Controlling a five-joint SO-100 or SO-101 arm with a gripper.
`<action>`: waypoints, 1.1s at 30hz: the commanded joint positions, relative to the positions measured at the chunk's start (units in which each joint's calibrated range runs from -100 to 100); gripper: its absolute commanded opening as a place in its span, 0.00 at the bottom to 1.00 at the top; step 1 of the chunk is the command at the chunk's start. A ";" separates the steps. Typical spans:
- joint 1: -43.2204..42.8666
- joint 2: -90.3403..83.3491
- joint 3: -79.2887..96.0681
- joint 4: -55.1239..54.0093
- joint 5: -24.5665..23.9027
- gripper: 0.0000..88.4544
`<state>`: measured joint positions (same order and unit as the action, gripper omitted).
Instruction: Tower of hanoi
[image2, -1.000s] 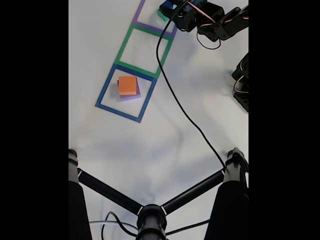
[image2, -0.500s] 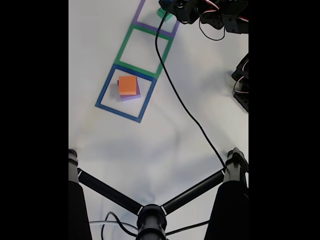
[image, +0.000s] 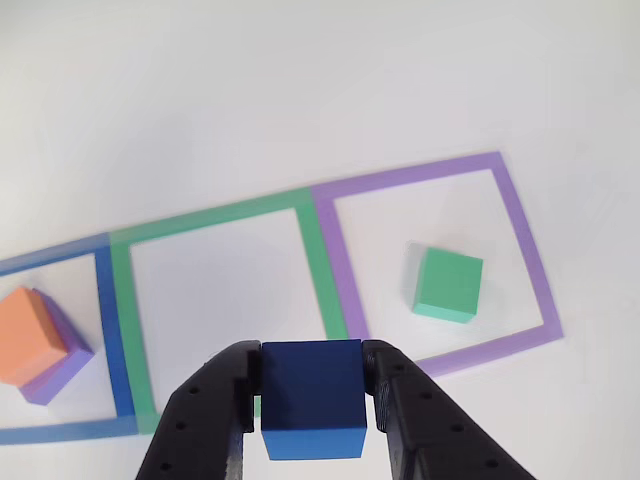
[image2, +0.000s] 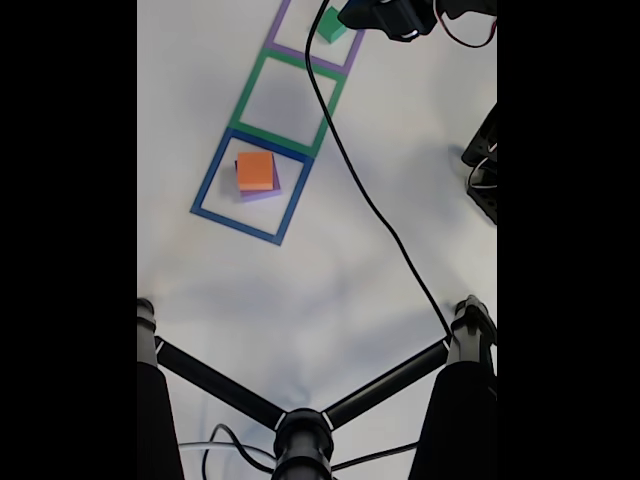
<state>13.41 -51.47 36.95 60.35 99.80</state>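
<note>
Four foam blocks are in play: the black two-finger gripper clamps the small blue foam cube aloft, and, judging by its narrow hold, the cube could slip or land skewed off the green foam block lying far right.

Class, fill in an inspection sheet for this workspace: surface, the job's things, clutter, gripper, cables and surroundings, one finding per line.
Surface: white table with three taped square outlines in a row, blue, green, purple.
Job's things: orange block on purple slab inside the blue outline; green block inside the purple outline; blue cube held.
Clutter: nothing seen.
Gripper: gripper shut on the blue cube, above the tape row.
Cables: black cable crossing the table.
Surroundings: black tripod legs at the near edge.
</note>
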 joint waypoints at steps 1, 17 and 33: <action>-4.07 -4.06 -4.46 4.52 0.20 0.01; -10.09 -2.46 16.26 -15.95 0.20 0.01; -9.10 31.52 40.61 -85.72 0.20 0.01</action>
<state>3.89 -28.13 76.95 -8.82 99.22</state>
